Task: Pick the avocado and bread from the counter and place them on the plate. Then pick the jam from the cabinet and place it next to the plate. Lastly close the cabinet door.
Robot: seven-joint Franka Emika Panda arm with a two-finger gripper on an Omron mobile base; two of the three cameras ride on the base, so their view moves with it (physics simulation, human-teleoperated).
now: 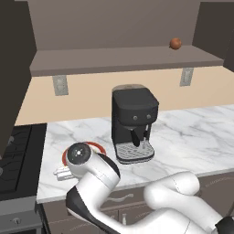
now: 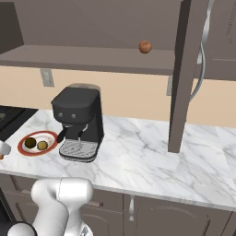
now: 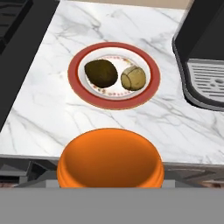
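The orange jam (image 3: 110,157) sits close at the bottom of the hand view, with my gripper (image 1: 61,173) shut on it over the front edge of the white marble counter (image 3: 52,118). Just beyond it lies the red-rimmed plate (image 3: 74,72), holding the dark avocado (image 3: 101,73) on the left and the tan bread (image 3: 133,78) on the right. From the right base view the plate (image 2: 23,146) is at the far left with both lumps on it. The jar hides my fingertips. The cabinet (image 1: 123,59) stands open above, its door (image 2: 184,73) swung outward.
A black coffee machine (image 1: 133,123) stands right of the plate, close to it (image 3: 205,57). A black stove (image 1: 13,155) borders the counter on the left. A reddish-brown ball (image 1: 175,43) rests on the cabinet shelf.
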